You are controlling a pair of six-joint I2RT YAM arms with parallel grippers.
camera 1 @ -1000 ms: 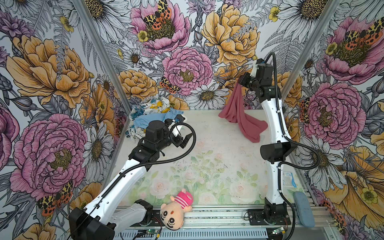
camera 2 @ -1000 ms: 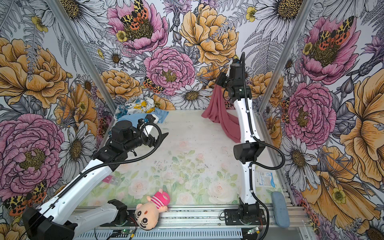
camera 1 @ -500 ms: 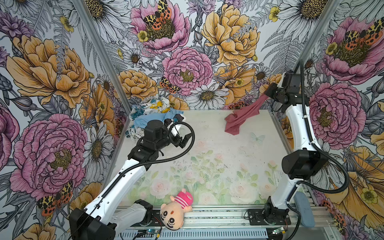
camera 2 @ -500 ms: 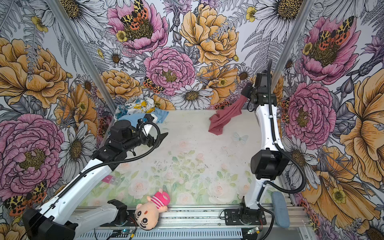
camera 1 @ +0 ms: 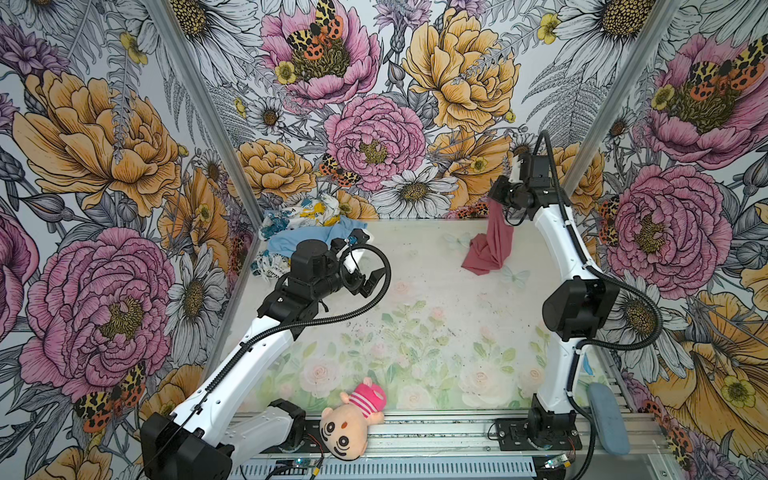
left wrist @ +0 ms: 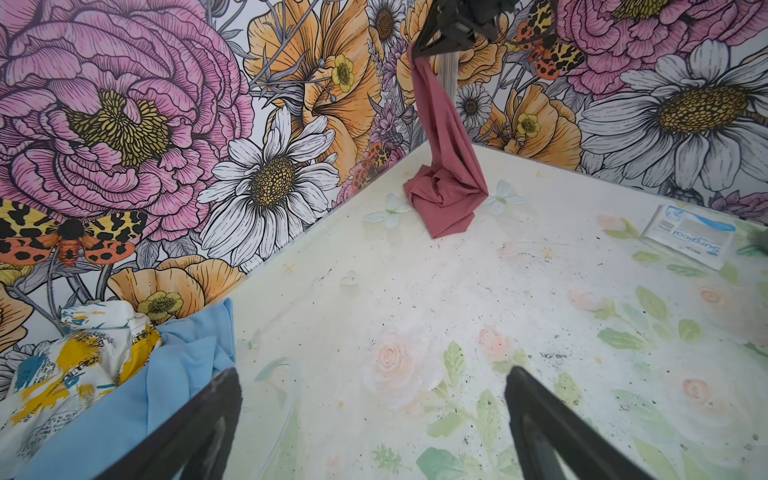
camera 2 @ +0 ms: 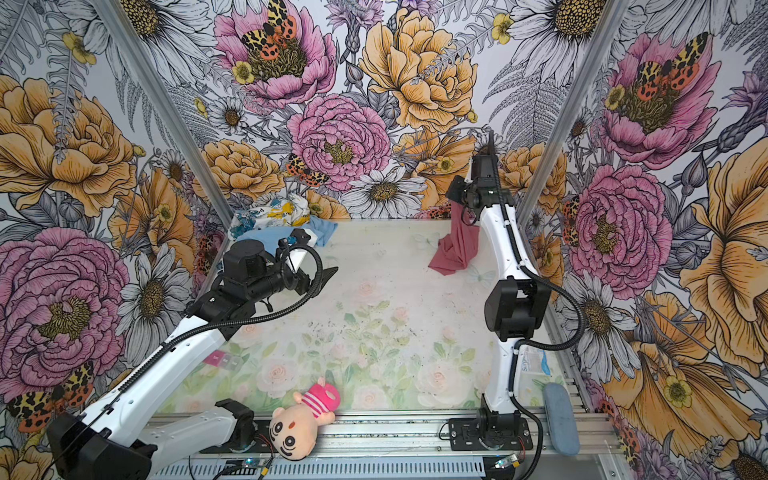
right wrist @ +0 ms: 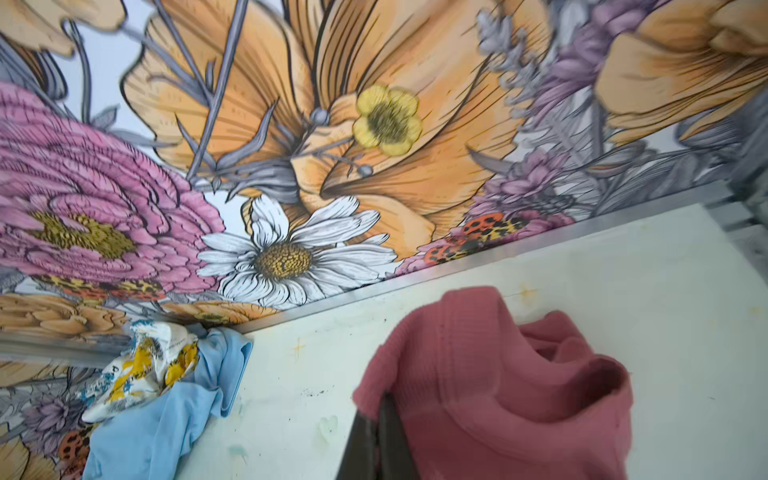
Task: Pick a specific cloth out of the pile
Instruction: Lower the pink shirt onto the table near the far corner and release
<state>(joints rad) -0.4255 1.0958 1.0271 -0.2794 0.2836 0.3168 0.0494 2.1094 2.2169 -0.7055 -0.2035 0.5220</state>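
Dusty-red cloth [camera 1: 489, 245] hangs from the right gripper [camera 1: 495, 202] at the far right corner of the flower-printed table [camera 1: 415, 299]. Its upper end is pinched between fully closed jaws and its lower end is bunched in folds on the surface, close to the back wall [camera 1: 415, 199]. The pile [camera 1: 301, 226] sits well apart in the far left corner, a light blue cloth [camera 1: 309, 243] lying against a white cloth printed in yellow and teal [camera 1: 309, 210]; no part of the red fabric touches either. The left gripper [left wrist: 374, 419] hovers just beside that pile with its jaws spread wide and nothing between them. A plush doll [camera 1: 353, 419] lies at the near edge, right beside the left arm's base.

The separation looks all but complete, and the step in hand appears to be setting the cloth down. Doing it well likely means lowering the wrist until most of the hanging length rests on the table, so the fabric settles onto its own heap rather than sliding toward the wall. The jaws should then open fully before the arm rises straight up, since soft fabric can cling to a fingertip and be dragged along. The left arm is best held clear of the pile so nothing there is disturbed.
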